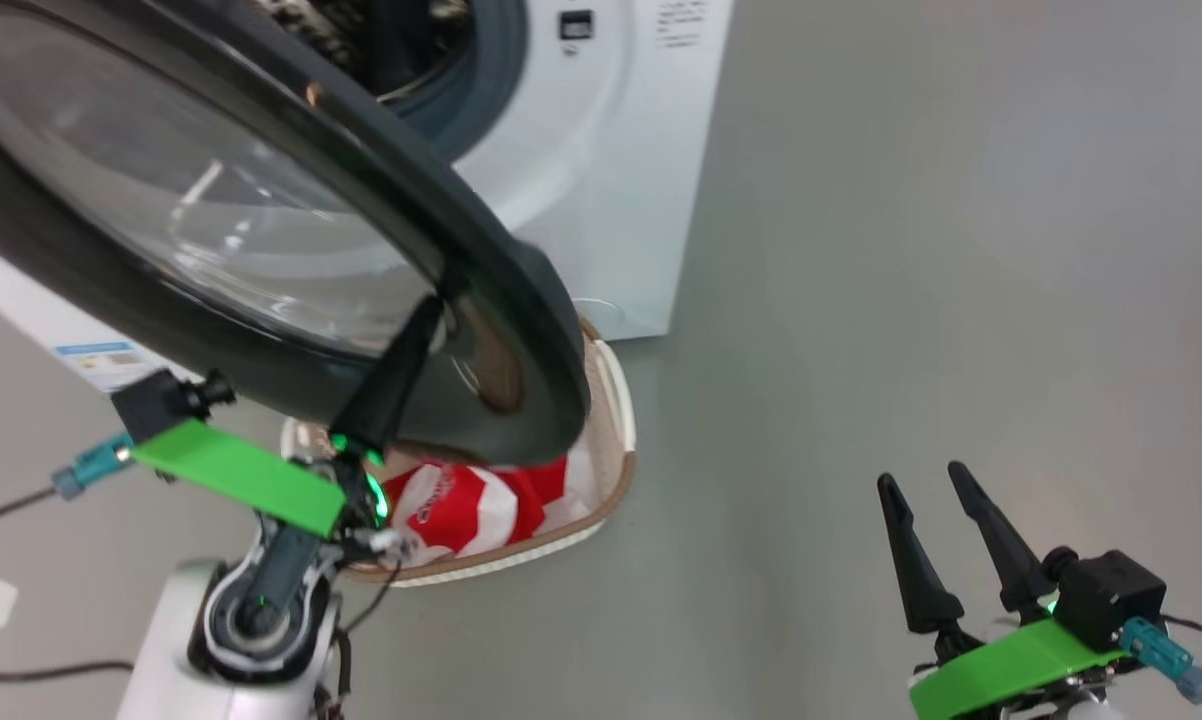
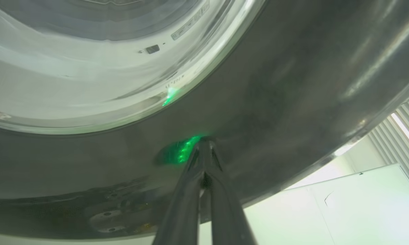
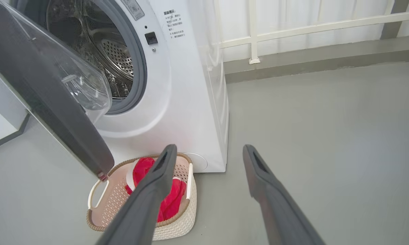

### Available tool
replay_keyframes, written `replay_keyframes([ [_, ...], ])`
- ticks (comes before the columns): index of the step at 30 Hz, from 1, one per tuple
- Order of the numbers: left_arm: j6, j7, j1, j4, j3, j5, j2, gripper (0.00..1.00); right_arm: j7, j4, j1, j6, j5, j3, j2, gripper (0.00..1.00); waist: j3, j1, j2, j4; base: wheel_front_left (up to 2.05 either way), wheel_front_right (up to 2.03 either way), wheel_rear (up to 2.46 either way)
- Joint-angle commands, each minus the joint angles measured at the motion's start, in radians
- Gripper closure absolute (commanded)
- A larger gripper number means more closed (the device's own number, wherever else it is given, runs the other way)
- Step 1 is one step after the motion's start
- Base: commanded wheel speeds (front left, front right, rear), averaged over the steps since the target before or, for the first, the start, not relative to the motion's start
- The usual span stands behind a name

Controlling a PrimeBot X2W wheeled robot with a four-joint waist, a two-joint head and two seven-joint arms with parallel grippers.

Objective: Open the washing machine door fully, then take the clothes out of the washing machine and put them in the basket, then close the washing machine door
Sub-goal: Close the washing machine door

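Observation:
The washing machine door [image 1: 261,250] stands partly open, its black rim [image 2: 259,102] and glass bowl [image 3: 82,81] swung out over the basket. My left gripper [image 1: 426,310] is shut, its tips [image 2: 204,141] pressed against the outer face of the door's rim. The white washing machine [image 3: 191,102] shows its steel drum [image 3: 99,54] behind the door. On the floor in front of it, the cream basket [image 3: 177,228] holds the red and white clothes [image 1: 471,505], also seen as red clothes [image 3: 172,200]. My right gripper [image 1: 926,480] is open and empty, off to the right over bare floor.
Grey floor [image 1: 961,250] spreads to the right of the machine. A white railing and wall base [image 3: 310,30] run behind it. A blue label [image 1: 96,355] marks the machine's lower corner. Cables [image 1: 1,510] trail near my left arm.

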State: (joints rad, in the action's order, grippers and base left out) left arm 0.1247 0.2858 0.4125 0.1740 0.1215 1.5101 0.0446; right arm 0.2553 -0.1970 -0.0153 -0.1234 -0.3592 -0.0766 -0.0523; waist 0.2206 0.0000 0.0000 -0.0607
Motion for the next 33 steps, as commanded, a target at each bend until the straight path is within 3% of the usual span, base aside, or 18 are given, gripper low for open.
replay_keyframes([
  [1,0.006,-0.021,0.054,-0.010,-0.023,-0.013,0.006,1.00,0.006,0.025,-0.039,-0.007,0.004,-0.019,-0.001,0.00,0.030,0.0000,0.0000,-0.042,0.00,0.00,0.00],
  [19,0.006,-0.227,0.328,0.177,0.007,-0.047,0.093,1.00,0.006,0.029,-0.070,-0.007,-0.048,-0.024,0.002,0.00,0.089,0.0000,0.0000,-0.172,0.00,0.00,0.00],
  [33,0.006,-0.281,0.312,0.200,0.065,-0.004,0.128,1.00,0.006,0.026,-0.067,-0.007,-0.042,-0.013,0.002,0.00,0.068,0.0000,0.0000,-0.146,0.00,0.00,0.00],
])
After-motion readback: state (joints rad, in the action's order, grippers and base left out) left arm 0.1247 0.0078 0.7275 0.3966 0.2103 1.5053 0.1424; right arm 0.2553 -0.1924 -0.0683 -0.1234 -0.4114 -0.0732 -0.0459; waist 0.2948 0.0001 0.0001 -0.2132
